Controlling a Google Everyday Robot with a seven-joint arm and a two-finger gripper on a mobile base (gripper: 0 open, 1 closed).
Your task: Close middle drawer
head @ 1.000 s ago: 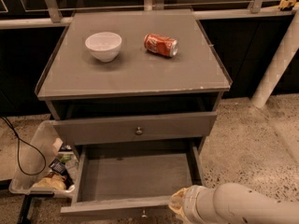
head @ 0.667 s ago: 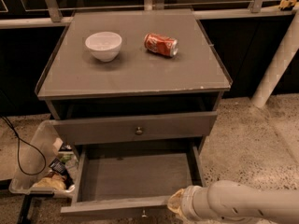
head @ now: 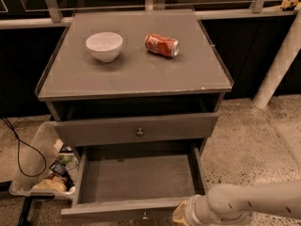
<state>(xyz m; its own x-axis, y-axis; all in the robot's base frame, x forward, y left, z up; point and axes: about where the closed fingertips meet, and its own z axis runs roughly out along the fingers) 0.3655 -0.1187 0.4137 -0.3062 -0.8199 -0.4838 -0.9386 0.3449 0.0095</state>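
Cream-white gripper (head: 181, 213) sits low in the camera view, at the right end of the middle drawer's (head: 117, 208) front panel, touching it or just off it; contact not resolvable. Gripper state: cannot tell, as the wrist and arm cover the working end. The arm enters from the lower right, roughly level with the drawer front.

Middle drawer: pulled far out, inner floor in plain sight, small knob (head: 145, 215) at the centre of its front, left of the gripper. The uppermost drawer (head: 94, 131) above it appears slightly out too, with a dark gap under the cabinet top (head: 131, 76). The lowest drawer is not visible.

On the cabinet top: a white bowl (head: 104, 45) and a red can (head: 162, 45) on its side, set apart from each other. A clear bin (head: 33, 161) of rubbish stands on the floor to the left.

Step in hand (judgement): approach done, push about to begin; the closing itself is not yet done.

Next move (judgement): a straight push toward the cabinet. The contact point is off-centre, so the drawer may skew on its runners; shifting toward the knob would give an even push. Keep the push level so the gripper doesn't slip over the front edge.
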